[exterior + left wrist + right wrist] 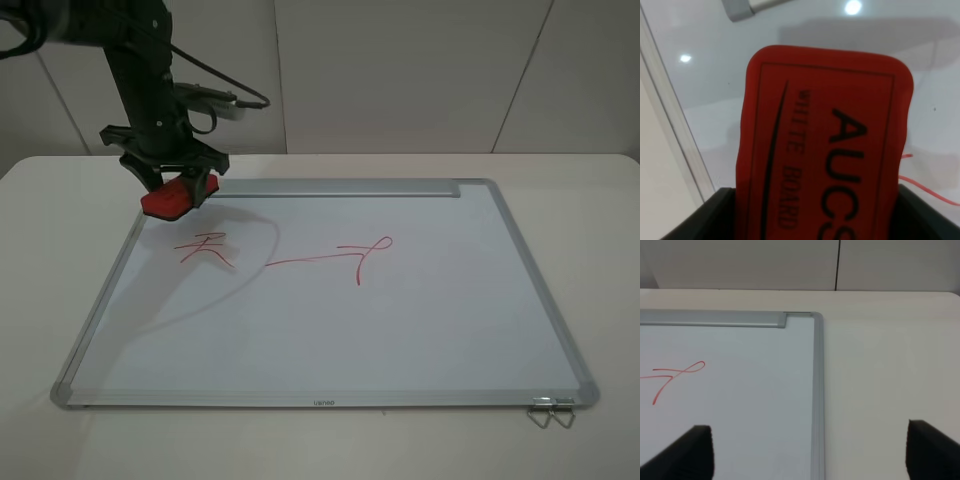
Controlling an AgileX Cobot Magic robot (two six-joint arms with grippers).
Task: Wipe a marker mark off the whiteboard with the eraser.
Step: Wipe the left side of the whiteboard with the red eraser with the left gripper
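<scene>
While the left hand [180, 186] clamped the eraser [167, 201] between its fingers, it hung over the far left corner of the board [330, 330], close to the left end of the tray strip [340, 188]. The eraser's printed red face filled the left wrist view, with the board's left frame beside it; whether its underside met the surface could not be told. The mark [205, 249] sat on the board nearer the camera than the eraser, apart from it and unsmudged. To its right ran a longer red line [330, 259] ending in a loop. The board lay flat on a white table [610, 260], with two metal clips [551, 411] at its near right corner. The right hand [810, 450] stood empty, its fingers wide apart, above the board's right edge and the table beside it.
</scene>
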